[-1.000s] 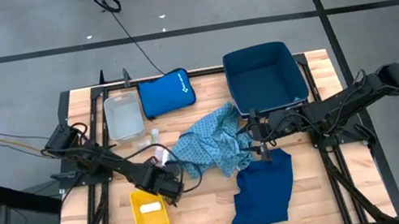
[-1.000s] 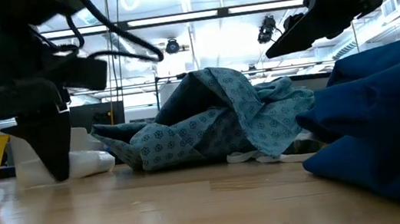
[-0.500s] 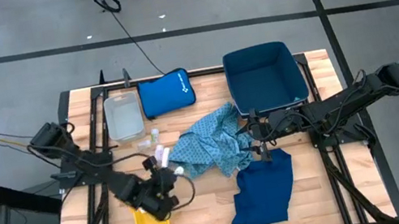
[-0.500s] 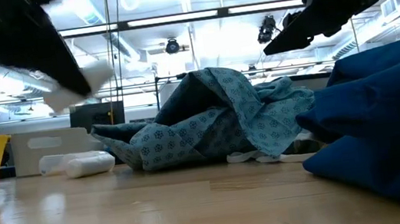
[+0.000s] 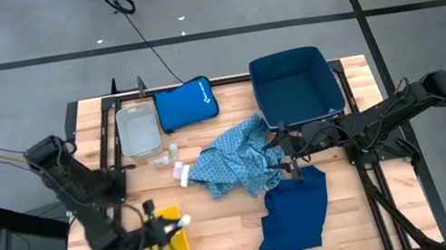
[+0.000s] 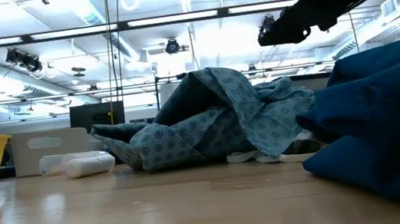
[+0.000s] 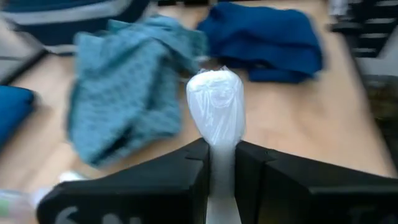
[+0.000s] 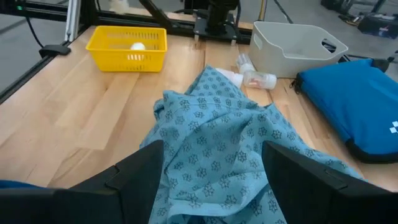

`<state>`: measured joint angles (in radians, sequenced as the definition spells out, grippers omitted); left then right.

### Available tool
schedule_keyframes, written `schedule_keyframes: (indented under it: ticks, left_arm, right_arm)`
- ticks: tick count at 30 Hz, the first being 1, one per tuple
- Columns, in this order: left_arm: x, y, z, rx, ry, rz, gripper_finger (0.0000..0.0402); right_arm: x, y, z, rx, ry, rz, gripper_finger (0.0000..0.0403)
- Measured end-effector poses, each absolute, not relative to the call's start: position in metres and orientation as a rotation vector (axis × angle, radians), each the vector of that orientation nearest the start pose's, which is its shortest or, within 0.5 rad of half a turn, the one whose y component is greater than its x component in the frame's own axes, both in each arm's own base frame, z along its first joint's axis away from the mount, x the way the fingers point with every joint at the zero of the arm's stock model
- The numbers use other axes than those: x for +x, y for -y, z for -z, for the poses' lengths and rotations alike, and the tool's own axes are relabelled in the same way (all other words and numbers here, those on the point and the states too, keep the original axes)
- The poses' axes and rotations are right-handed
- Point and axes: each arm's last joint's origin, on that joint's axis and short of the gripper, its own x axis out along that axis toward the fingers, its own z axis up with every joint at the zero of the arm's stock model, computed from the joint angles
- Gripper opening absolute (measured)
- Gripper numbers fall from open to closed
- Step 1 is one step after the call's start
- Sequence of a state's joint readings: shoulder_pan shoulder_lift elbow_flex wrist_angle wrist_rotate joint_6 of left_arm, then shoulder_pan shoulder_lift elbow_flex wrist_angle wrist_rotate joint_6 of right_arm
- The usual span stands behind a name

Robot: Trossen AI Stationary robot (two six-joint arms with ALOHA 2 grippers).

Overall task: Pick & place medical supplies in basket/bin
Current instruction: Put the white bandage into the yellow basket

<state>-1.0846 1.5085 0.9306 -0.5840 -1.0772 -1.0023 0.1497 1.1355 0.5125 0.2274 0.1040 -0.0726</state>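
The left gripper (image 7: 222,165) hangs over the desk's (image 5: 231,225) front-left edge above the yellow basket (image 5: 169,236) — jaws clamped on a white roll (image 7: 216,112). Bare wood lies open between basket and navy cloth (image 5: 294,214). The right gripper (image 5: 290,168) hovers, jaws wide and empty, over the patterned cloth (image 5: 235,167), which hides whatever lies beneath. The basket holds one roll (image 8: 137,46); rolls and vials (image 5: 178,171) lie near the clear bin (image 5: 138,129) — contents hard to make out.

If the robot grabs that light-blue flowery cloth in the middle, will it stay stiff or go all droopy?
Probably droopy: the light-blue cloth already lies crumpled in soft folds. It likely drags and unfolds when lifted, and looks light. The open right gripper hovers by it.
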Motion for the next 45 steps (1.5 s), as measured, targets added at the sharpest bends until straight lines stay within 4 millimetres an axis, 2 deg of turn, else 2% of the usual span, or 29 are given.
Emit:
schedule_keyframes:
  ticks: [5, 9, 17, 26, 30, 32, 40, 45]
  left_arm:
    - [0.129, 0.242, -0.208, -0.044, -0.468, -0.180, 0.0042]
    - [0.123, 0.244, -0.203, -0.101, -0.565, -0.156, 0.0042]
    - [0.145, 0.238, -0.181, -0.137, -0.849, -0.168, 0.0042]
    - [0.170, 0.218, -0.174, -0.210, -1.180, -0.136, 0.0042]
    - [0.179, 0.212, -0.174, -0.213, -1.215, -0.117, 0.0044]
    - [0.182, 0.211, -0.174, -0.210, -1.218, -0.096, 0.0071]
    - [0.186, 0.209, -0.174, -0.245, -1.282, -0.052, 0.0222]
    - [0.186, 0.209, -0.175, -0.205, -1.225, -0.072, 0.0263]
  right_arm:
    - [0.230, -0.032, -0.213, -0.116, -0.372, -0.058, 0.0283]
    - [0.231, -0.032, -0.215, -0.102, -0.352, -0.055, 0.0283]
    - [0.231, -0.032, -0.215, -0.089, -0.353, -0.052, 0.0283]
    - [0.231, -0.032, -0.215, -0.087, -0.356, -0.052, 0.0283]
    - [0.231, -0.032, -0.214, -0.087, -0.360, -0.052, 0.0283]
    - [0.231, -0.032, -0.214, -0.087, -0.362, -0.052, 0.0283]
    - [0.231, -0.032, -0.214, -0.087, -0.365, -0.057, 0.0283]
    - [0.230, -0.032, -0.213, -0.087, -0.369, -0.057, 0.0283]
